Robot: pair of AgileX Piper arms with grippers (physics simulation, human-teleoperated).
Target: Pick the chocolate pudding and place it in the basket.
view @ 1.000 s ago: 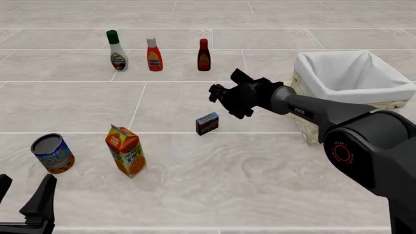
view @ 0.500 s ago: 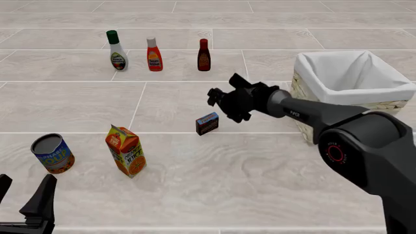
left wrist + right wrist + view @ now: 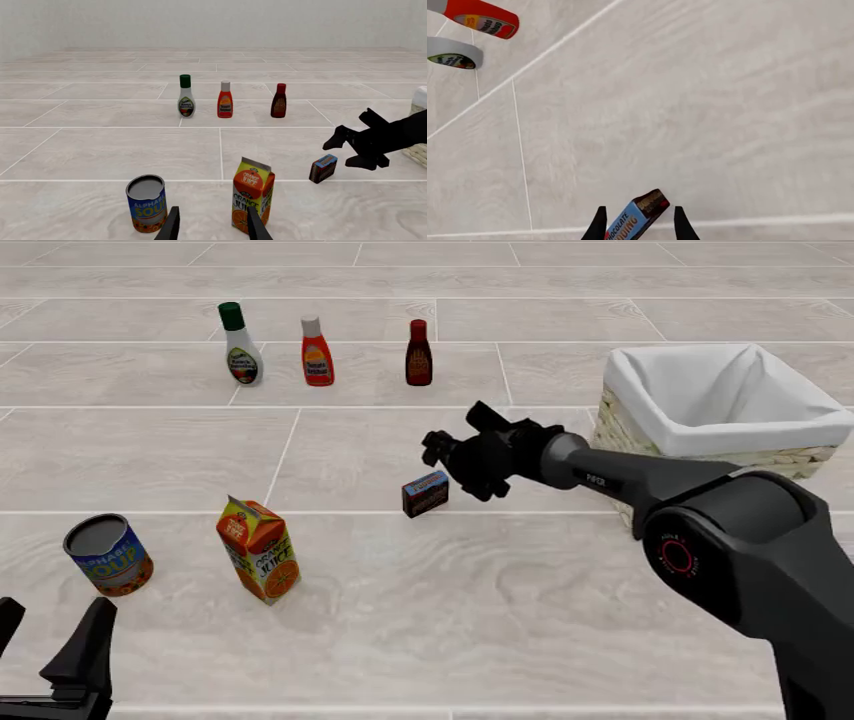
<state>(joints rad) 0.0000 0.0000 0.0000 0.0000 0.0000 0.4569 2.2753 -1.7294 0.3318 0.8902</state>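
While the right gripper is hanging just above and beside the chocolate pudding, its fingers are spread apart and holding nothing. Seen from the right wrist camera, the two dark fingertips are standing either side of the box, whose blue top is showing between them, though whether they are touching it cannot be told from that angle. In the front view the gripper is sitting a little higher than the box and on the side of it toward the basket, with a gap visible between them.

The chocolate pudding is resting upright on the tiled table, well apart from the basket and nearer the robot than the dark sauce bottle. The basket is standing to the far right of the pudding, its white liner folded over the rim.

Relative to the pudding, the orange juice carton is standing nearer the robot and to the left, and the soup can is further left again. The red bottle and the white bottle with a green cap are lined up beside the sauce bottle.

The left gripper is waiting low at the near left, well apart from the pudding, its fingers parted and gripping nothing.
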